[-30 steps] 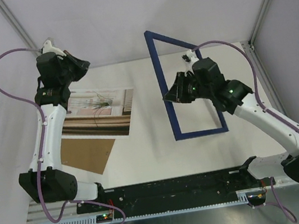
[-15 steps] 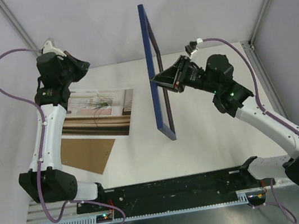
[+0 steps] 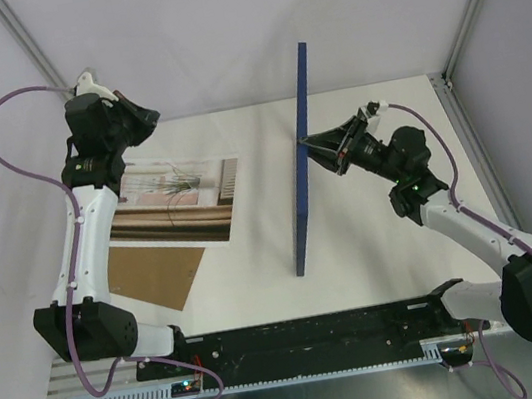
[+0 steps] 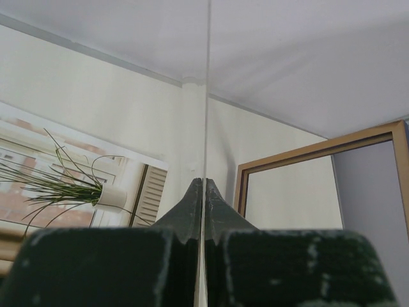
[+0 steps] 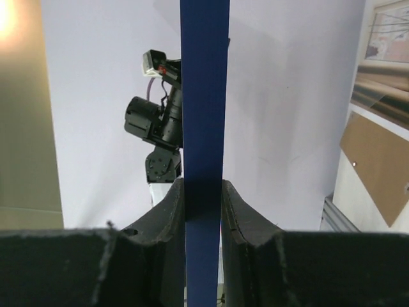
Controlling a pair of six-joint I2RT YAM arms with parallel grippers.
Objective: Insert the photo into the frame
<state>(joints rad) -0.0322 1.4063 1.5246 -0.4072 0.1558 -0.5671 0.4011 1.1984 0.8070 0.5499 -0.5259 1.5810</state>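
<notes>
**Frame held upright on edge; photo flat on the desk**

The right arm (image 3: 473, 227) reaches from its base at the near right corner up and leftward across the desk (image 3: 256, 262), its wrist turned so that the right claw (image 3: 306, 143) points to the left. The claw is clamped on the frame (image 3: 302, 204), which stands upright over the middle of the desk. The overhead camera sees it edge-on, as a narrow navy bar. In the right wrist view both fingers (image 5: 167, 211) press against the sides of the blue rail (image 5: 204, 96), which fills the gap between them.

The left arm (image 3: 88, 228) rises steeply from its base at the near left corner, elbow low and forearm nearly vertical. The left claw (image 3: 145, 117) is held high above the far left of the desk and points right. In its wrist view the fingers (image 4: 182, 211) are closed to a hairline, and a very thin straight edge runs up from between them, seemingly a clear sheet (image 4: 207, 96) seen edge-on. The same view shows the frame's light wooden back (image 4: 307, 152) to the right.

The photo (image 3: 180, 198) lies flat and picture-up on the left half of the desk, below the left claw and well apart from the frame. Its near corner overlaps a brown cardboard board (image 3: 156, 273) closer to the arm bases.
</notes>
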